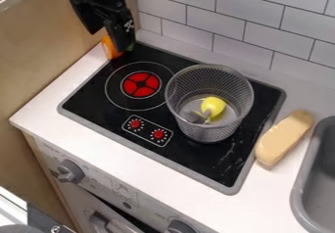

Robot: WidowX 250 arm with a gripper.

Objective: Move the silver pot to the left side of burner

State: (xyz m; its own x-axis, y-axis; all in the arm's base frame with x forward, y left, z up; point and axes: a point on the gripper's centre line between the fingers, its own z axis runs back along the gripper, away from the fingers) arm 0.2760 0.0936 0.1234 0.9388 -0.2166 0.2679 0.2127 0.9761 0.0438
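The gripper (107, 38) hangs at the upper left, over the stove's back left corner, its fingers apart. The silver pot (208, 128), a round wire-mesh one, stands upright on the right side of the black stove top (98, 100), to the right of the red burner (141, 84). Inside it lie a yellow round thing (213, 106) and a small grey thing (194, 116). The gripper is well to the left of the pot and behind it, not touching it.
An orange thing (110, 47) is just below the gripper at the back left corner; contact cannot be told. A tan oblong thing (283, 137) lies right of the stove, beside the grey sink (300, 193). A tiled wall (216, 19) stands behind.
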